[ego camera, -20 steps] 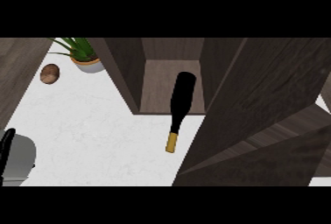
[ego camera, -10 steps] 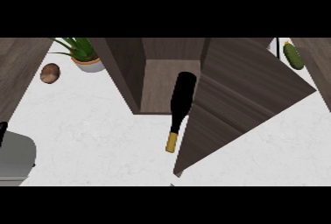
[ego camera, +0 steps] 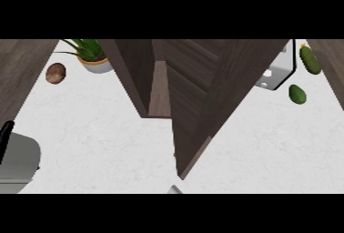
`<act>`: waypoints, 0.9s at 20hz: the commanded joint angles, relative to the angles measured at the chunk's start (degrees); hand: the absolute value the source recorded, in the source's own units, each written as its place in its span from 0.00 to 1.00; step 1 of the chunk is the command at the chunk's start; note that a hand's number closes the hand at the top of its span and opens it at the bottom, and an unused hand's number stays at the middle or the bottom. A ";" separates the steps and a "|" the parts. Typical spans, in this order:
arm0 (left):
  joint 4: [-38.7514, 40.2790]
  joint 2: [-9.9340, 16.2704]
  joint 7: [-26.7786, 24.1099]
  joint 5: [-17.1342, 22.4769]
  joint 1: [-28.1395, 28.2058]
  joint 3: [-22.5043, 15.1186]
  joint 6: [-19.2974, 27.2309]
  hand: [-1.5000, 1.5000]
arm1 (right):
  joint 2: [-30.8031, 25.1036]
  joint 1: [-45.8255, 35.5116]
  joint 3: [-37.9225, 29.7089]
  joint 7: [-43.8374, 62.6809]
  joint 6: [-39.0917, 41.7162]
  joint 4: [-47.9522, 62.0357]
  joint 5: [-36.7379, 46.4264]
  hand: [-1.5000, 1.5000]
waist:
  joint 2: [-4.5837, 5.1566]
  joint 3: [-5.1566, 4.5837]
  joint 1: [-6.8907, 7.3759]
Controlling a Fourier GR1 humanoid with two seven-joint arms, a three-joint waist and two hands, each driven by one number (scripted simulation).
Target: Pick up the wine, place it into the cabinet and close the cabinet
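Across the middle of the tabletop [ego camera: 101, 136], items as they stand:

1. Cabinet [ego camera: 134, 68], dark wood. Its door [ego camera: 208, 109] still stands well out from the cabinet, about half open; only a narrow slot of the interior shows at the left of the door. Judged reason: the closing step is under way, with a good part of the door's swing still to go.

2. Wine: not visible anywhere on the tabletop. Judged to lie behind the door, its body in the cabinet and its neck out past the front edge (the slot is too thin to confirm this). It touches none of my fingers and is well apart from the one hand I can see.

3. Left hand [ego camera: 6, 134]: a black sliver at the view's left edge above my grey forearm, near the tabletop's edge and well clear of the cabinet. Whether the fingers are clenched or released, I cannot tell. It carries nothing that shows.

4. Right hand: absent from the view. A small grey sliver at the lower edge, under the door's corner, cannot be identified.

5. Bystanders, untouched: potted plant [ego camera: 93, 57] and brown round object [ego camera: 56, 73] left of the cabinet; two green vegetables [ego camera: 297, 94] to the right.
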 commanded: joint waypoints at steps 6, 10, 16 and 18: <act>1.24 -1.80 1.14 -1.73 -2.12 -1.55 -0.05 0.00 | 10.45 -22.87 -6.08 -1.91 -7.74 19.42 -9.16 1.00 | 0.32 0.01 1.14; 2.21 -3.05 2.97 -1.39 -3.94 -1.40 1.52 0.00 | 10.69 -33.41 -12.40 -6.62 -8.02 31.16 -14.65 1.00 | 0.39 0.11 0.90; 1.61 -3.86 4.22 -2.08 -4.71 -0.47 1.87 0.00 | 10.80 -42.37 -20.45 -12.23 -0.51 45.98 -14.36 1.00 | 0.22 0.19 -0.04; 1.38 -4.93 3.91 -2.65 -4.55 -0.79 1.94 0.00 | 10.81 -45.40 -19.99 -11.95 -1.71 50.46 -12.09 1.00 | 0.08 0.17 -0.09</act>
